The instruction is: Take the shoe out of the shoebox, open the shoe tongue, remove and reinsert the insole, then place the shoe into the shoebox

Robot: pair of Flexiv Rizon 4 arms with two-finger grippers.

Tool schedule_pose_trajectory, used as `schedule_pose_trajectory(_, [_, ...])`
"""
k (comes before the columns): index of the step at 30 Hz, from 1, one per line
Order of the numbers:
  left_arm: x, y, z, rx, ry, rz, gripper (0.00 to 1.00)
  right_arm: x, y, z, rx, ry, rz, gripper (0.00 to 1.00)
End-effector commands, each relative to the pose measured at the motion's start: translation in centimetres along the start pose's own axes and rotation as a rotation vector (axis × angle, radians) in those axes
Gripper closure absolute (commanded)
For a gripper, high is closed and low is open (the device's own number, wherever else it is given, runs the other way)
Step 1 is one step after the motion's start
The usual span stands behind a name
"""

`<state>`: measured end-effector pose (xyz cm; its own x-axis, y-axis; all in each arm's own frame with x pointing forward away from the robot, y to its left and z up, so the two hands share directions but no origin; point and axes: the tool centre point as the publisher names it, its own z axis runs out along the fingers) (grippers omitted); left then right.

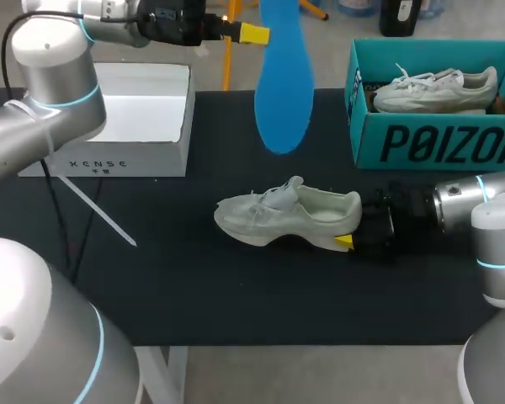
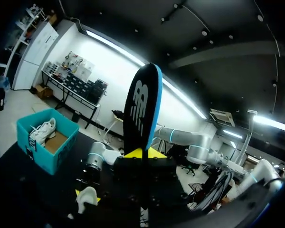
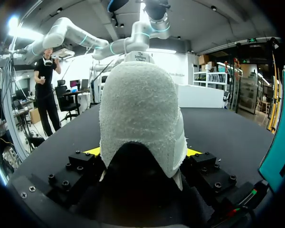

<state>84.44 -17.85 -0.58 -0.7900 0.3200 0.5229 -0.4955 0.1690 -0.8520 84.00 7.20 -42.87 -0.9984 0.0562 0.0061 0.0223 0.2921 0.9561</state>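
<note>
Left fingers pinch insole; right fingers clamp the shoe.

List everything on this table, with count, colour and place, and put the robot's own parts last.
table: one, black, under everything.
shoe: one, off-white, on its sole at the table's middle, heel toward the right arm.
insole: one, blue on one face and black on the other, held in the air above the table's far middle.
shoebox: one, teal, open, at the far right of the table.
second shoe: one, white, lying inside the shoebox.
white box: one, at the far left of the table.
left end effector: one, black with yellow tips, shut on the insole's side edge.
right end effector: one, black with yellow tips, low over the table, shut on the shoe's heel.
</note>
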Motion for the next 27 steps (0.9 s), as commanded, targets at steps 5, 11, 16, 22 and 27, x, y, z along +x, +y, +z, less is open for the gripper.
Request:
schedule_pose_trajectory(5, [1.1, -0.1, -1.4, -0.052, 0.015, -0.028, 1.0, 0.0, -0.3, 0.2, 0.002, -0.001, 0.0, 1.0])
schedule_pose_trajectory(11, [0.8, 0.2, -1.0, -0.066, 0.045, -0.042, 1.0, 0.0, -0.3, 0.2, 0.002, -0.001, 0.0, 0.96])
schedule_pose_trajectory(16, [0.8, 0.2, -1.0, -0.066, 0.045, -0.042, 1.0, 0.0, -0.3, 0.2, 0.002, -0.001, 0.0, 0.0])
schedule_pose_trajectory(22, [0.8, 0.2, -1.0, -0.066, 0.045, -0.042, 1.0, -0.1, 0.1, -1.8, 0.028, -0.032, -0.006, 0.0])
schedule_pose_trajectory(27, [0.8, 0.2, -1.0, -0.066, 0.045, -0.042, 1.0, -0.3, 0.7, -3.6, 0.063, -0.044, -0.024, 0.0])
